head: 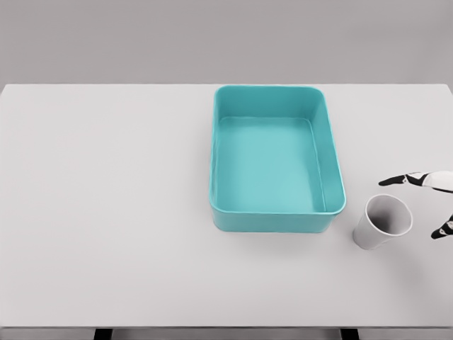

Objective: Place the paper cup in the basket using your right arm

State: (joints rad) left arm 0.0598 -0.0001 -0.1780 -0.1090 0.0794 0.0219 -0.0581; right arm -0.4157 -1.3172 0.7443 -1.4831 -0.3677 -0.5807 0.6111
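The basket (277, 219) looks like smooth teal plastic with a soft sheen on its rim and inner walls. The cup (382, 222) looks like plain white paper, matt, greyer inside. The table (106, 212) is a smooth, matt, pale grey surface. The right hand (430, 202) shows hard white shell with dark fingertips.

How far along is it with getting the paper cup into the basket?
Nothing is finished yet: the basket holds nothing, and the paper cup stands upright on the table just right of the basket's near corner. In hand: the right hand is at the picture's right edge, fingers spread beside the cup, not gripping it. Left to do: grasp, lift, carry over the rim and release.
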